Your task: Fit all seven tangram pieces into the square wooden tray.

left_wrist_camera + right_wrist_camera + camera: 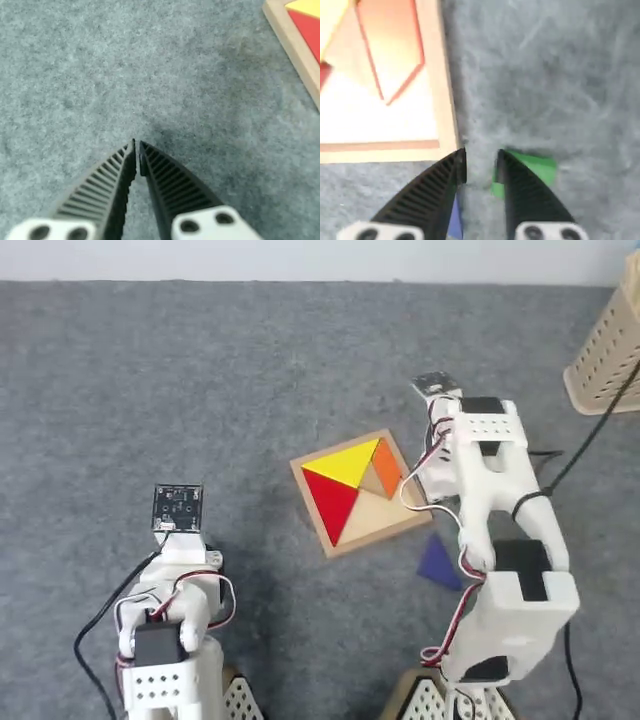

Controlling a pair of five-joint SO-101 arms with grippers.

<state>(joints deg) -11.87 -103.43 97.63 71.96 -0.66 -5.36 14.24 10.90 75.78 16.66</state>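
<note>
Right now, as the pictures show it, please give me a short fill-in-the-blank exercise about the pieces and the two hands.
1. In the tray, beside the yellow piece and the red piece, lies an ___ piece.
2. The blue piece lies ___ the tray, not in it.
3. The left hand is ___ and holds nothing.
4. The right hand is ___, with the green piece close to one finger.
Missing words: orange, outside, shut, open.

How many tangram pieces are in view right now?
5. In the tray: yellow piece, red piece, orange piece. Outside it: blue piece, and green piece at the right pincer. The right arm may hide others.
</note>
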